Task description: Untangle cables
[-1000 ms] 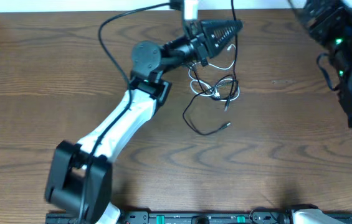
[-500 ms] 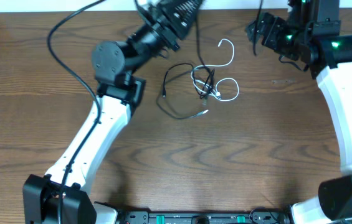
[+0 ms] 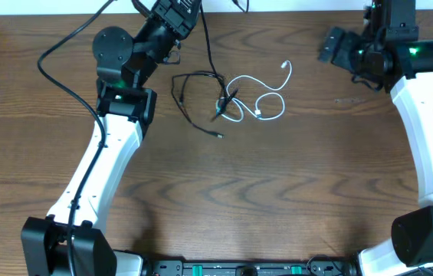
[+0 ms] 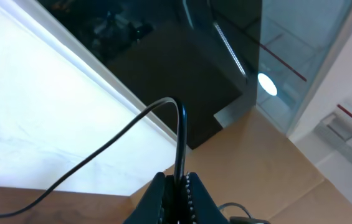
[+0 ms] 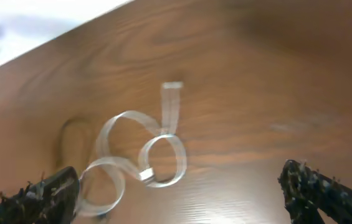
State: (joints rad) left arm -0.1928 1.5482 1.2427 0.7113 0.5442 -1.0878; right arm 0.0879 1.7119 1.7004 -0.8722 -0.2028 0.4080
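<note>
Left claw (image 4: pixel 177 190) has swung farther left, clamped on black cable (image 4: pixel 180 134); right claw (image 5: pixel 176 193) spread apart.

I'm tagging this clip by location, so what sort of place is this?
Probably a robotics lab bench: a left arm and right arm, white and black, stand at a wood-grain table with tangled cables on it, and the left wrist view shows a glass panel behind.

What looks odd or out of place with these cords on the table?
The cords are knotted in the middle of the table: a black cord crosses the white cord at a tangle. That black cord runs up off the far table edge, pinched in the shut left tool.
</note>
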